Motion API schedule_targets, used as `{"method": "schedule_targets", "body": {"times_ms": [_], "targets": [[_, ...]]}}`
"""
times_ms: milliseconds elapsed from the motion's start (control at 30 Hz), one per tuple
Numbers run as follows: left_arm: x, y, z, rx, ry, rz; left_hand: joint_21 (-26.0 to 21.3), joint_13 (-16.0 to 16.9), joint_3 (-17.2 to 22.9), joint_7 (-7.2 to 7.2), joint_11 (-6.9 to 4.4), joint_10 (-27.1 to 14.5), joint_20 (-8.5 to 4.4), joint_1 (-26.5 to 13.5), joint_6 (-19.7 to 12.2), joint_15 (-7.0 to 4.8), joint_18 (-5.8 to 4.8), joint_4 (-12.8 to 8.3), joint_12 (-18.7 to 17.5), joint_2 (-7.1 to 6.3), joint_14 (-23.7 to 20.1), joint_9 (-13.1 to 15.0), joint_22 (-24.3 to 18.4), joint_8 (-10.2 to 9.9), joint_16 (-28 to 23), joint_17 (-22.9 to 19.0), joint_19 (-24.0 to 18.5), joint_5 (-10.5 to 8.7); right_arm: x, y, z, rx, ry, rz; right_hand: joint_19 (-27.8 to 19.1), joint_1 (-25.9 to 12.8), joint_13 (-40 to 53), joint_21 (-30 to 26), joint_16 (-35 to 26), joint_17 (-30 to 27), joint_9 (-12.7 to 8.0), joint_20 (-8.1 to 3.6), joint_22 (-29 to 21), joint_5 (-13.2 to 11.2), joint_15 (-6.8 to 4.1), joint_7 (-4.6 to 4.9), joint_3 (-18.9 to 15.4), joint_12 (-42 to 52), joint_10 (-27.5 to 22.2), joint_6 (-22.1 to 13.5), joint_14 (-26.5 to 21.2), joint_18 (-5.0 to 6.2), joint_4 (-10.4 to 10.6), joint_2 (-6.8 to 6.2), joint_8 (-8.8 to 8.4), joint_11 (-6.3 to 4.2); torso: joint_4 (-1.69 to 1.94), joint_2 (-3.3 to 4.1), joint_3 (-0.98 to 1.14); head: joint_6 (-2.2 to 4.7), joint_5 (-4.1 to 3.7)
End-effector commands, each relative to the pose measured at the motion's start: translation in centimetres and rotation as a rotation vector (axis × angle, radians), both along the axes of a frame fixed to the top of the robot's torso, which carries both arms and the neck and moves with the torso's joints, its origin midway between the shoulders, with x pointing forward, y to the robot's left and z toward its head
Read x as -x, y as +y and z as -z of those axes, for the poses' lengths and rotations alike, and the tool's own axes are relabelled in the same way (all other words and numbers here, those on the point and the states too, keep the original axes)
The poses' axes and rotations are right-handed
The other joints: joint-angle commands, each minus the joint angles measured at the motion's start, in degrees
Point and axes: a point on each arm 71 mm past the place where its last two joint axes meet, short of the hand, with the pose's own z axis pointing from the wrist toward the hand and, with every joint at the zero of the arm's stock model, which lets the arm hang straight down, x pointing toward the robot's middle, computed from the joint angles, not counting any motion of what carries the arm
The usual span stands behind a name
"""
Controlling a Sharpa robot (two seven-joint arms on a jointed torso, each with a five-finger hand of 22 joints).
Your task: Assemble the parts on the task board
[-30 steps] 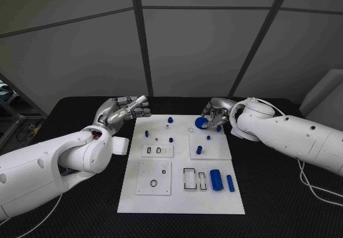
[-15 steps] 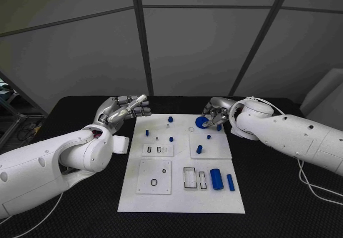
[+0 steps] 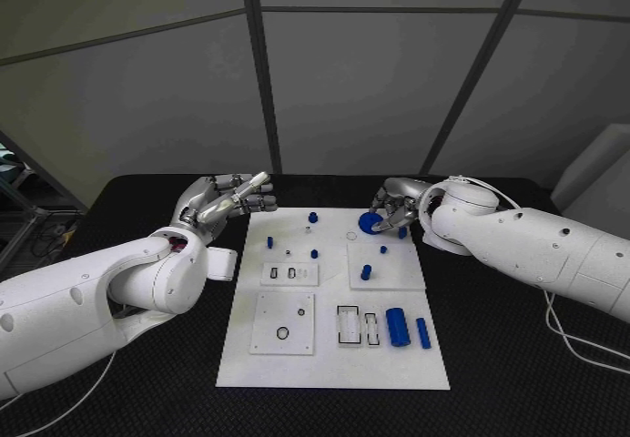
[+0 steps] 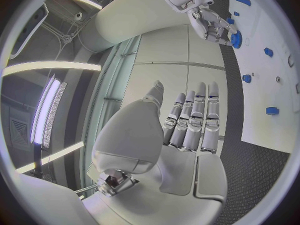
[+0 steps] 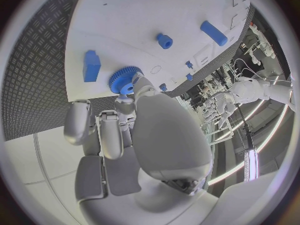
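From the head view, the right hand (image 3: 394, 211) has its fingers around one blue gear (image 3: 370, 224), not yet gripping it, over the far end of the task board (image 3: 333, 364); the left hand (image 3: 226, 202) hovers beside the board's far corner, fingers straight and together, holding nothing. Near the right fingers stand small blue pegs; two blue cylinders (image 3: 397, 328) lie well apart from them. The left wrist view shows its straight fingers (image 4: 195, 116) empty. The right wrist view shows fingertips (image 5: 139, 85) at the gear (image 5: 125, 78), which still rests on the board (image 5: 119, 20).

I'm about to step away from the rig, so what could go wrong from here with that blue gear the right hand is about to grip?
The right hand is about to close its fingertips on the blue gear, which might slip when lifted and drop onto the white board. Small blue pegs stand close by on the board; moving the gear could knock one. The left hand hovers beside the board's far corner holding nothing, so it probably can't catch a slip.
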Motion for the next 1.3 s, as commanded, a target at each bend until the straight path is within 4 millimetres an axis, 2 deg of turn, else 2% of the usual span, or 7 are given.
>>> {"method": "schedule_targets", "body": {"times_ms": [33,233,533,867,1100,1200,1300], "targets": [[0.0,-0.2,-0.2,0.003,-0.012,0.015,0.1,0.0,-0.1,0.59,0.17,0.2,0.13,0.2,-0.2,0.55,-1.13,-0.4,-0.3,0.37,0.0,0.0,-0.1,-0.3,-0.2,0.1,0.0,0.05,0.0,0.4,0.0,0.026,0.003,-0.016,0.4,0.2,1.0,0.3,0.3,4.1,0.2,-0.01,0.3,0.1,0.16,-0.23,0.2,0.9,0.7,1.3,3.9,-0.4,-0.4,0.35,0.77,-0.01,-0.03,0.01,0.0,-0.1,-0.03],[0.0,-0.2,-0.2,0.004,-0.011,0.017,0.1,0.0,-0.1,0.59,0.17,0.2,0.13,0.2,-0.2,0.55,-1.13,-0.4,-0.3,0.37,0.0,0.0,-0.1,-0.3,-0.2,0.1,0.0,0.05,0.0,0.5,-0.1,0.03,-0.009,-0.015,1.3,0.0,4.3,1.0,0.6,4.6,0.8,-0.45,1.6,0.2,-0.45,-1.16,0.7,3.8,2.9,5.6,4.0,-0.64,-1.0,1.77,2.85,-0.82,0.01,-0.03,-0.01,-0.21,-0.04],[-0.1,-0.1,-0.1,0.003,-0.009,0.016,0.1,0.0,-0.1,0.58,0.16,0.2,0.13,0.2,-0.2,0.55,-1.13,-0.4,-0.3,0.38,0.0,0.0,-0.1,-0.3,-0.2,0.1,0.0,0.05,0.1,0.5,-0.4,0.037,-0.052,-0.008,1.9,0.7,7.9,1.4,0.8,4.9,1.1,-1.33,2.5,-0.1,-1.44,-2.51,2.5,6.6,5.3,9.1,4.0,-0.8,-2.1,3.79,3.85,-1.99,0.01,-0.02,0.03,-0.2,0.06],[-0.1,-0.1,-0.1,0.002,-0.008,0.015,0.1,0.0,-0.1,0.54,0.12,0.3,0.13,0.3,-0.1,0.52,-1.11,-0.5,-0.3,0.44,0.1,0.0,-0.1,-0.4,-0.3,0.2,0.0,0.05,1.2,1.9,-1.8,-0.005,-0.165,-0.053,2.5,1.1,9.1,1.8,1.1,5.5,1.0,-1.81,3.4,1.9,-1.77,-2.72,4.2,7.3,6.0,9.7,4.2,-1.01,-3.4,3.67,3.37,-2.26,-0.03,-0.05,0.03,-0.11,0.13],[-0.1,-0.1,-0.1,0.002,-0.008,0.014,0.1,0.0,-0.1,0.53,0.12,0.3,0.13,0.3,-0.1,0.52,-1.11,-0.6,-0.3,0.45,0.1,0.0,-0.1,-0.4,-0.4,0.2,0.0,0.05,3.0,4.6,-3.2,-0.021,-0.256,-0.127,2.8,0.8,9.4,2.0,1.2,5.7,0.9,-1.84,3.8,2.3,-1.76,-2.63,4.5,7.4,6.1,9.6,4.2,-1.09,-3.5,3.3,3.08,-2.21,-0.04,-0.02,-0.02,0.02,0.25],[-0.1,-0.1,-0.1,0.002,-0.008,0.014,0.1,0.0,-0.1,0.53,0.12,0.3,0.13,0.3,-0.1,0.52,-1.11,-0.6,-0.3,0.45,0.1,0.0,-0.1,-0.4,-0.4,0.2,0.0,0.05,3.3,5.9,-3.5,-0.019,-0.283,-0.153,2.8,0.7,9.3,2.0,1.1,5.7,0.9,-1.84,3.9,2.3,-1.75,-2.6,4.5,7.3,6.0,9.6,4.2,-1.11,-3.5,3.21,3.0,-2.19,0.13,0.0,-0.02,0.06,0.27],[-0.1,-0.1,-0.1,0.002,-0.007,0.014,0.1,0.0,-0.1,0.53,0.12,0.3,0.13,0.3,-0.1,0.52,-1.11,-0.6,-0.3,0.45,0.1,0.0,-0.1,-0.4,-0.4,0.2,0.0,0.05,3.4,7.2,-3.6,-0.022,-0.298,-0.174,2.8,0.7,9.3,2.0,1.1,5.7,0.9,-1.84,3.9,2.3,-1.75,-2.6,4.5,7.3,6.0,9.6,4.2,-1.11,-3.5,3.21,3.0,-2.19,0.08,0.01,-0.04,-0.05,0.37]]}}
